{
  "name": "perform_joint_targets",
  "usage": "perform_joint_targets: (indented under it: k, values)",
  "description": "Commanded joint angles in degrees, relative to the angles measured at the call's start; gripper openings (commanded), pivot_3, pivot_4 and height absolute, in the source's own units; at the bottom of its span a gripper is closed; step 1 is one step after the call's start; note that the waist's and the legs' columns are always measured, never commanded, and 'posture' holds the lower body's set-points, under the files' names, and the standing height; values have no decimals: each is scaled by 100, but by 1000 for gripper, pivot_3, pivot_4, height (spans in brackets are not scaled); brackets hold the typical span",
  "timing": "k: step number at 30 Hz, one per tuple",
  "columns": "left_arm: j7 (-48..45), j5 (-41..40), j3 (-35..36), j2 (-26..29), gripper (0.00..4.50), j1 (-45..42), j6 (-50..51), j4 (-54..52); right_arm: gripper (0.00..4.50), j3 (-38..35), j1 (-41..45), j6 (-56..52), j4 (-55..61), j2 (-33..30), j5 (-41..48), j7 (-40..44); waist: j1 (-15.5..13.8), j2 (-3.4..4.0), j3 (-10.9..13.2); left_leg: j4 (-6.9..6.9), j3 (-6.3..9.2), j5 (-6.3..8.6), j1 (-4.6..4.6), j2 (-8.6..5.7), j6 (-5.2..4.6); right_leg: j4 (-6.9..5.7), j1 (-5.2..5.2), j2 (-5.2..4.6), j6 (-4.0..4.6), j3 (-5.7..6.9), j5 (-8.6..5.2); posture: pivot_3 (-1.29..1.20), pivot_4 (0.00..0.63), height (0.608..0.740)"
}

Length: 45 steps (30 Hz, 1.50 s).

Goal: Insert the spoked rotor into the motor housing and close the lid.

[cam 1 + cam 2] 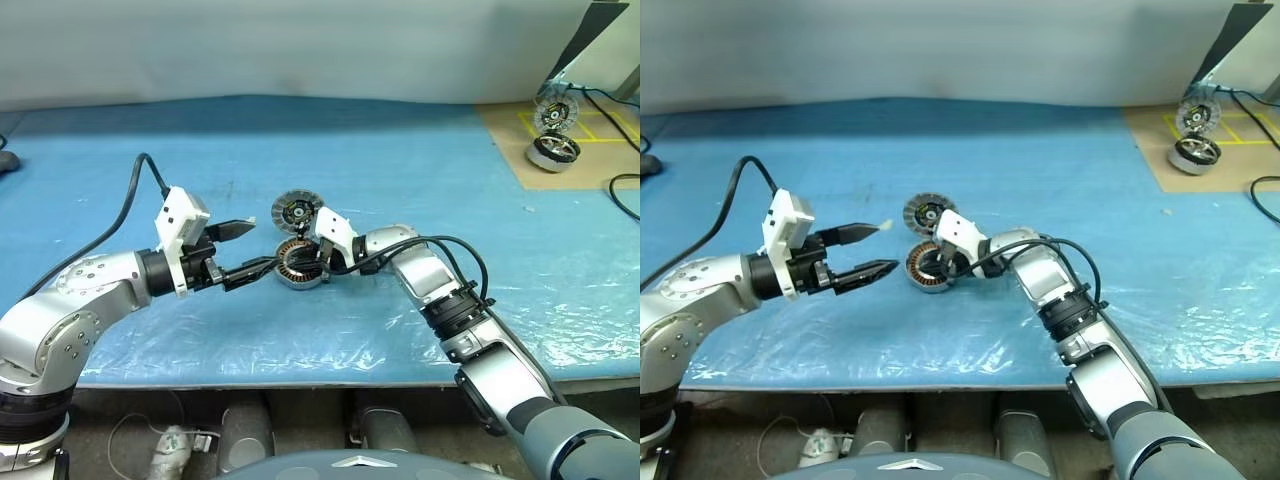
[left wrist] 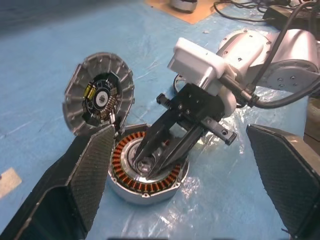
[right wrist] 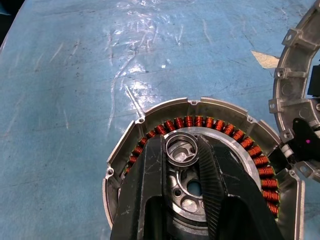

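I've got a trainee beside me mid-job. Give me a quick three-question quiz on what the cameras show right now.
1. True or false: the spoked rotor sits inside the motor housing.
2. Where is the lid? A) flat on the housing B) tilted up on edge against the housing's rim C) in the left gripper
3. What do the right gripper jaws close on?

Key
1. True: it lies within the copper windings.
2. B: its pale-segmented face shows and the housing is uncovered; the left gripper's jaws stand open and empty beside the housing.
3. The rotor's raised central hub.
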<state>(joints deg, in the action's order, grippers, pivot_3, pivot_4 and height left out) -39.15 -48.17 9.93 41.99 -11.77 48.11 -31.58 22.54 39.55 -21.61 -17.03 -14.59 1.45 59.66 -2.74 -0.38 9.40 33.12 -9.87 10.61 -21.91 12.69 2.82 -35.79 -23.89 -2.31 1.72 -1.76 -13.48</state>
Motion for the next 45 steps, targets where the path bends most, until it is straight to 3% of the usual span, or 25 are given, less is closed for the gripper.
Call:
perform_joint_targets:
  k: [1,15,27,31,37,45]
  values:
    - [237,-92,-179,-146,4500,-168,116,-197,556,59,-28,-15,-19,-84,-42,53,1,0,0,0,0,0,0,0,0,0,0,0,0,0,0,0,150,740]
    - [-57,-168,127,33,4500,-48,50,-14,556,-256,179,-185,167,-143,204,75,7,0,0,-1,1,0,-4,1,0,2,-2,2,-9,2,5,0,150,740]
    - [75,20,-266,-62,4500,-496,119,152,556,-108,77,-162,57,-130,44,-43,2,0,0,-2,1,0,-6,0,0,2,-3,0,-13,3,8,0,150,740]
    - [45,-98,-87,-30,4500,-268,92,7,556,-82,82,-211,163,-216,46,76,11,0,0,-2,1,0,-5,1,1,1,-3,2,-14,3,8,0,150,740]
    - [-718,61,381,273,4500,504,-442,287,556,-11,47,-188,70,-233,-16,89,16,0,0,-4,2,0,-4,2,1,3,-3,3,-14,4,8,0,150,740]
    - [-731,662,-326,-110,4500,9,-829,892,556,-65,81,-296,58,-139,54,97,-29,0,0,0,1,0,0,1,0,2,4,-2,1,3,0,0,150,740]
